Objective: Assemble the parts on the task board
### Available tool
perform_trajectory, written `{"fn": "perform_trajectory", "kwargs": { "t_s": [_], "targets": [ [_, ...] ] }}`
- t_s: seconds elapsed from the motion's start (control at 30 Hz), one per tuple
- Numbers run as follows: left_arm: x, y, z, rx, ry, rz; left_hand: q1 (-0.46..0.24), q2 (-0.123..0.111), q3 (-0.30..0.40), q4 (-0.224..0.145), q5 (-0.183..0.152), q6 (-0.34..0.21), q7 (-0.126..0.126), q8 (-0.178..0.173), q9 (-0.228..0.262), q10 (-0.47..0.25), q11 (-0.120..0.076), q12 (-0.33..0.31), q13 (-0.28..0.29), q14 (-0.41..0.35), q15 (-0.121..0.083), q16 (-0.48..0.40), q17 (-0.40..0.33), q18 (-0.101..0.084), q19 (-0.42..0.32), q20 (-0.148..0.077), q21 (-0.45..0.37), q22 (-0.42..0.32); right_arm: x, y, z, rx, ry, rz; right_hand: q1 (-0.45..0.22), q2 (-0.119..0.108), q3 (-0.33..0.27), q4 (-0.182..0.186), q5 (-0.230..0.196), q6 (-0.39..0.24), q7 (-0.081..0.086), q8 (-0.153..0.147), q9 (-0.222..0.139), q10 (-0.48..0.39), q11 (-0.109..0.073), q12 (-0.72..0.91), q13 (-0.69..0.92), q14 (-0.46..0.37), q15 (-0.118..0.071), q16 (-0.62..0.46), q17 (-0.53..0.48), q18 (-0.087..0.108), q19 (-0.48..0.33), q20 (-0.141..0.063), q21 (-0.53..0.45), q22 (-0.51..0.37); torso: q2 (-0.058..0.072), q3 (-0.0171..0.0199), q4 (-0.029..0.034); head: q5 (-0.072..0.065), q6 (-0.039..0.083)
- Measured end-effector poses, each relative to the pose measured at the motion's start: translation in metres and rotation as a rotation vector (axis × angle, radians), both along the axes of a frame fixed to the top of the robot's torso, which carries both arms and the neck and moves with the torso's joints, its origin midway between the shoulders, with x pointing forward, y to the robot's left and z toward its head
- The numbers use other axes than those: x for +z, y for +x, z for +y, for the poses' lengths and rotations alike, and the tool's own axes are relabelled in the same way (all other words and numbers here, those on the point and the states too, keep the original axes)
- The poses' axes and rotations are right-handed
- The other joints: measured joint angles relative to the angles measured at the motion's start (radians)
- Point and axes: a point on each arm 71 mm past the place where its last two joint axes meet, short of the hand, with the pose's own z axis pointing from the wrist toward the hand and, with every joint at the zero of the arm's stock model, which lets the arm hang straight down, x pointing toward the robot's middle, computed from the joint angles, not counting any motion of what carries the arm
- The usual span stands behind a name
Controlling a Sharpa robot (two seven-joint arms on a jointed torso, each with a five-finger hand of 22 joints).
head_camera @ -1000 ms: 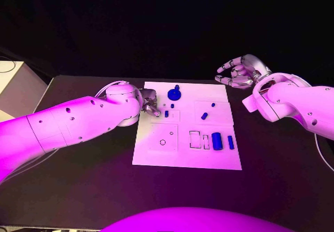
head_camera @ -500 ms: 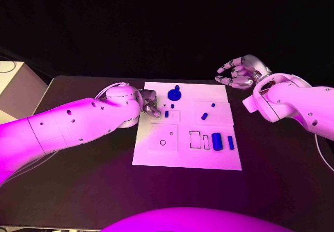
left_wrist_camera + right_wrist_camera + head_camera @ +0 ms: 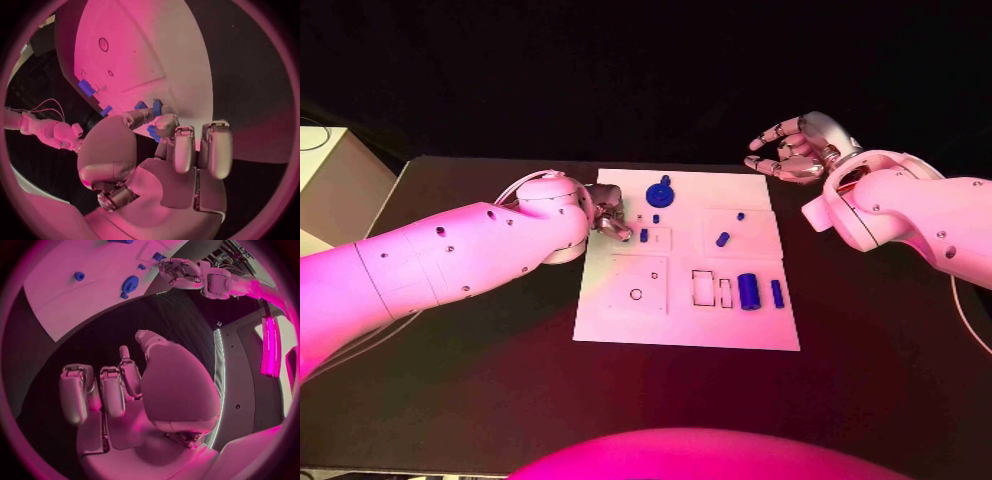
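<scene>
The white task board [image 3: 625, 320] lies mid-table. At its left edge my left hand [image 3: 607, 222] pinches a small upright blue peg [image 3: 643, 235] between thumb and finger; the left wrist view shows the peg [image 3: 153, 133] at those fingertips [image 3: 166, 123], over the board [image 3: 144, 45]. A blue knob [image 3: 661, 193] stands near the board's back edge. Small blue pieces [image 3: 723, 240] lie in the middle; a thick blue cylinder [image 3: 750, 291] and a slim one [image 3: 777, 293] lie at the right. My right hand [image 3: 790, 150] hovers off the back right corner, fingers apart and holding nothing.
A round hole [image 3: 636, 294] and rectangular slots [image 3: 705, 288] mark the board's front half. A pale box [image 3: 329, 185] stands off the table's left side. The right wrist view shows the knob [image 3: 130, 285] and my left hand [image 3: 187, 272].
</scene>
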Motion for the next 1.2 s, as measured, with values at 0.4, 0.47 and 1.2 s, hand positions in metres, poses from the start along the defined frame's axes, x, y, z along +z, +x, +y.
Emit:
{"fn": "perform_trajectory", "kwargs": {
  "t_s": [0.4, 0.47, 1.2],
  "targets": [
    [-0.001, 0.0016, 0.0028, 0.019, -0.019, 0.004, -0.057, -0.03, -0.023, 0.014, -0.007, 0.012, -0.013, -0.008, -0.013, 0.0, 0.0, 0.0, -0.001, 0.0, 0.0, 0.0, 0.0, 0.0, 0.0, 0.0, 0.0, 0.0, -0.0002, 0.0001, -0.0002, -0.001, 0.0, 0.0, 0.0, 0.0, 0.0, 0.0, 0.0, 0.0, 0.0, 0.0, 0.0, 0.0, 0.0, 0.0, 0.0, 0.0, 0.0, 0.0, 0.0, 0.0, 0.0, 0.0, 0.0, 0.0, 0.0, -0.0002, 0.0004, -0.001, 0.0],
    [-0.0011, 0.0019, 0.0033, 0.021, -0.021, 0.005, -0.065, -0.031, -0.036, 0.021, -0.007, 0.012, -0.013, -0.009, -0.013, 0.0, 0.0, 0.0, -0.001, 0.0, 0.0, 0.0, 0.0, 0.0, 0.0, 0.0, 0.0, 0.0, -0.0002, 0.0001, -0.0002, -0.001, 0.0, 0.0, 0.0, 0.0, 0.0, 0.0, 0.0, 0.0, 0.0, 0.0, 0.001, 0.0, 0.0, 0.0, 0.0, 0.0, 0.0, 0.0, 0.0, 0.0, 0.0, 0.0, 0.0, 0.0, 0.0, -0.0002, 0.0004, -0.001, 0.0],
    [-0.0019, 0.004, 0.0056, 0.032, -0.031, 0.011, -0.095, -0.032, -0.172, 0.108, -0.007, 0.023, -0.009, -0.021, -0.013, 0.0, 0.0, -0.004, -0.007, 0.0, 0.0, 0.0, 0.0, 0.0, 0.0, 0.0, 0.0, 0.0, -0.0006, -0.0002, -0.0004, -0.001, 0.0, 0.001, -0.004, -0.004, 0.003, 0.003, 0.006, 0.0, 0.0, 0.0, 0.001, 0.0, 0.0, 0.0, 0.0, 0.0, 0.0, 0.0, 0.0, 0.0, 0.0, 0.0, -0.004, 0.0, 0.0, 0.0002, 0.0004, -0.001, 0.001]
  ]
}}
